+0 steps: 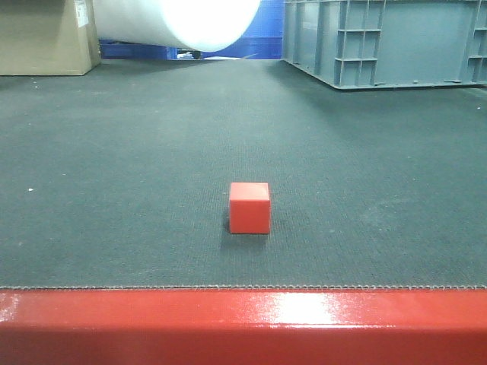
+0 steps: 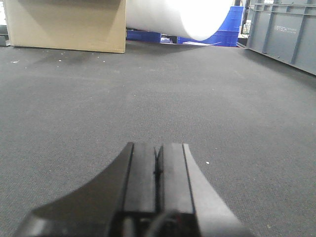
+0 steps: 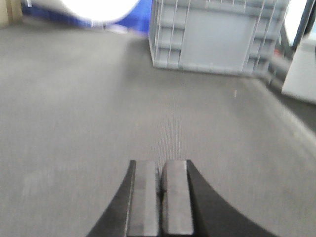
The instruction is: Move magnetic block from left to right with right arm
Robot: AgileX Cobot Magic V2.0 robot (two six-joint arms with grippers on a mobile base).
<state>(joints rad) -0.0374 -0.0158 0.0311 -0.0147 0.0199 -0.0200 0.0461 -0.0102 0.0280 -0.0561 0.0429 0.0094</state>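
Observation:
The magnetic block (image 1: pixel 249 207), a small bright red cube, rests on the dark grey mat near the front edge, about the middle of the front view. No gripper shows in that view. In the left wrist view my left gripper (image 2: pixel 158 146) is shut with nothing between its pads, low over bare mat. My right gripper (image 3: pixel 160 164) is likewise shut and empty in the right wrist view, pointing toward the grey crate. The block appears in neither wrist view.
A glossy red table edge (image 1: pixel 243 323) runs along the front. At the back stand a cardboard box (image 1: pixel 46 36), a white roll (image 1: pixel 179 21), blue bins (image 1: pixel 262 34) and a grey plastic crate (image 1: pixel 388 42). The crate (image 3: pixel 217 34) is far ahead of the right gripper.

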